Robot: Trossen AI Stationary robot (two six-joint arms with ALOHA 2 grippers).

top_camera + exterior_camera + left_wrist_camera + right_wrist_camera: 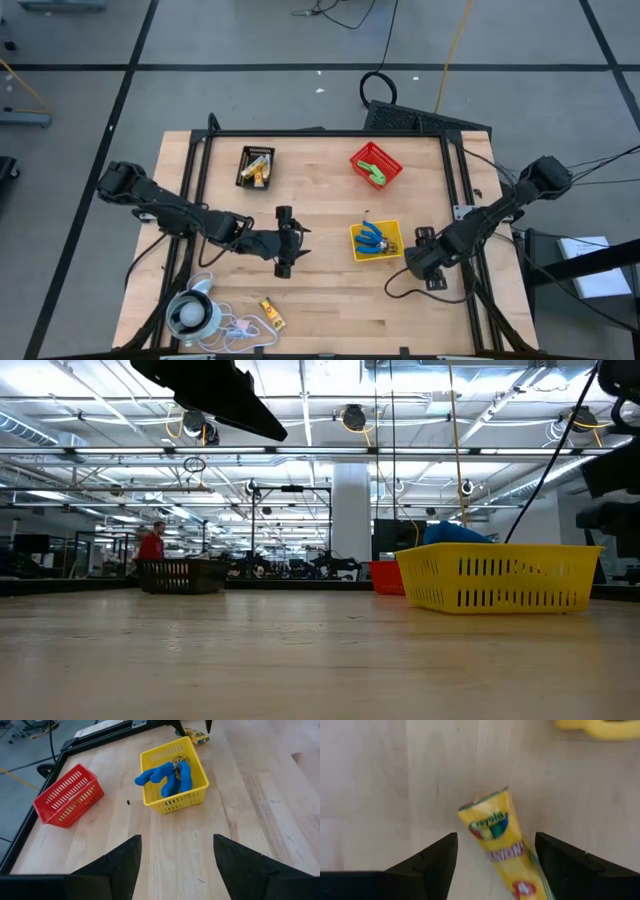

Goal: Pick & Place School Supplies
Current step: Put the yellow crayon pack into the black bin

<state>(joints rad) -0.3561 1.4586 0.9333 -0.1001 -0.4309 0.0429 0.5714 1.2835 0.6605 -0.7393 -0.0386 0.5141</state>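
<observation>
A yellow crayon packet (500, 840) lies on the wooden table (320, 310) between the spread fingers of the right gripper (495, 865), beside the yellow bin (376, 240); blue-handled pliers (167, 776) rest inside that bin; a green item (374, 170) sits in the red bin (376, 164); a second crayon packet (272, 314) lies near the table's front edge; the left gripper (284, 243) hovers mid-table, fingers parted and empty, facing the yellow bin; the black bin (255, 166) holds yellow-orange packets.
</observation>
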